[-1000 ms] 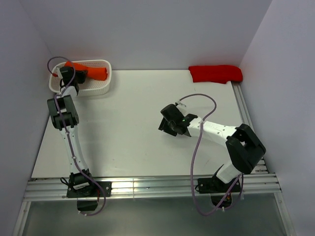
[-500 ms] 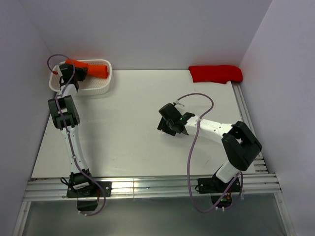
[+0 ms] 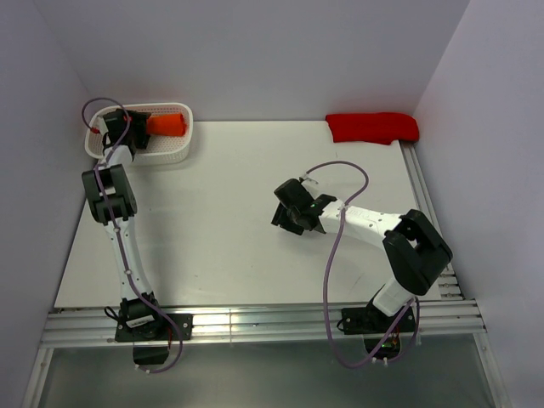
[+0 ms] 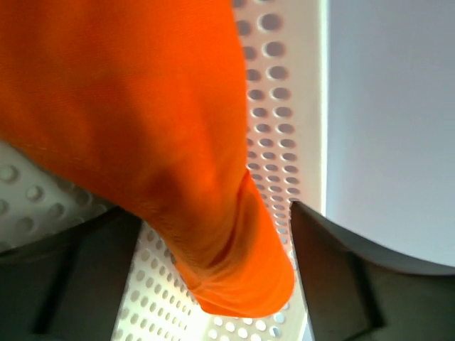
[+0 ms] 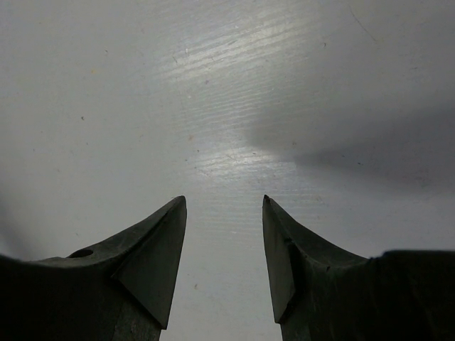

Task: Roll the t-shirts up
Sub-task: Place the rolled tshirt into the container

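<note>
A rolled bright orange t-shirt (image 3: 167, 125) lies inside the white perforated basket (image 3: 174, 153) at the table's back left. My left gripper (image 3: 140, 129) is down in the basket at the roll's left end. In the left wrist view the t-shirt (image 4: 142, 106) fills the upper left, its end hanging between the spread jaws of the left gripper (image 4: 210, 209), which stand open and clear of the fabric. The basket wall (image 4: 277, 106) shows behind. My right gripper (image 3: 285, 223) hovers over the bare table centre. In its wrist view the right gripper (image 5: 224, 202) is open and empty.
A red folded cloth (image 3: 372, 127) lies at the table's back right corner. Grey walls close in on the left, back and right. A metal rail (image 3: 255, 323) runs along the near edge by the arm bases.
My left gripper has opened and let go of the orange t-shirt, which now lies loose inside the basket. The right gripper shifted slightly left.
</note>
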Robot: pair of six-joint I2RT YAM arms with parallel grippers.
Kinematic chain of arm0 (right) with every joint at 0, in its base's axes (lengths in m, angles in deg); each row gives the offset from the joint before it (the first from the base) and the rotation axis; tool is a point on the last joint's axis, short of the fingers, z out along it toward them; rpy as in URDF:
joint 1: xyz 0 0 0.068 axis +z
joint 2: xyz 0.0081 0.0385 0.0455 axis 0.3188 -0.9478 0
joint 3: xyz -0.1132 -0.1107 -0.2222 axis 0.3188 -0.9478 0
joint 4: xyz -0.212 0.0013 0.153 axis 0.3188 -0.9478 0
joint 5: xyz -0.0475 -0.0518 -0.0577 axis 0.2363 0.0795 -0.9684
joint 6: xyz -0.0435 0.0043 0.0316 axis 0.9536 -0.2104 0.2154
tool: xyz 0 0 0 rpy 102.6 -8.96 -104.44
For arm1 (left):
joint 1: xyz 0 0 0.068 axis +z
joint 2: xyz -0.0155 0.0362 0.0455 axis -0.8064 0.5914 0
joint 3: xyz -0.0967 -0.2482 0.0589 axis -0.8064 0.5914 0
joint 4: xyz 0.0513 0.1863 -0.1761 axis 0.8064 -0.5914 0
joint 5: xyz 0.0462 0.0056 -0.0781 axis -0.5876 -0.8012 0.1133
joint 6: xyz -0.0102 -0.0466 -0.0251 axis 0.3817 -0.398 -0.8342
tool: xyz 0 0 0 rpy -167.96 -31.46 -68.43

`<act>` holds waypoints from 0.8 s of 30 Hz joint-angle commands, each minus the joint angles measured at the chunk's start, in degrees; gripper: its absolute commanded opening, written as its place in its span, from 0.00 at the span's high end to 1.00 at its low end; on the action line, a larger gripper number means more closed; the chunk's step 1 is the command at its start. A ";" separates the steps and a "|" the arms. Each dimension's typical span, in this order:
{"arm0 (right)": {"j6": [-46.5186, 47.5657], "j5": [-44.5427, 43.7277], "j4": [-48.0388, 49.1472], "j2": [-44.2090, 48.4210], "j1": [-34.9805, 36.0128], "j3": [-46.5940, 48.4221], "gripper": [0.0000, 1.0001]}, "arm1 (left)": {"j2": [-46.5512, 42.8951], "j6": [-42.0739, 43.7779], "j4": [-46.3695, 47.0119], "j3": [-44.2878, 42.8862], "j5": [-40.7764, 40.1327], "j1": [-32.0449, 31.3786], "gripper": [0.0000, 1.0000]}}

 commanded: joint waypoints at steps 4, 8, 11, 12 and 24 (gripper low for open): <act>1.24 1.05 0.63 1.64 -0.51 0.92 0.46 | -8.68 -0.96 -3.53 3.89 -4.42 0.09 0.01; 1.24 1.23 0.80 2.08 -0.51 0.48 0.46 | -10.53 -0.70 -4.50 4.60 -4.51 0.00 0.01; 1.24 1.58 1.33 3.04 -0.42 -0.31 0.46 | -11.67 -0.53 -4.68 5.65 -5.12 0.00 0.01; 1.33 1.58 1.24 3.13 -0.60 -0.48 0.46 | -11.85 -0.44 -5.12 5.65 -5.30 0.00 0.01; 1.94 2.46 2.12 4.27 -0.95 -1.89 0.46 | -16.68 0.00 -6.00 8.02 -5.13 -0.44 0.01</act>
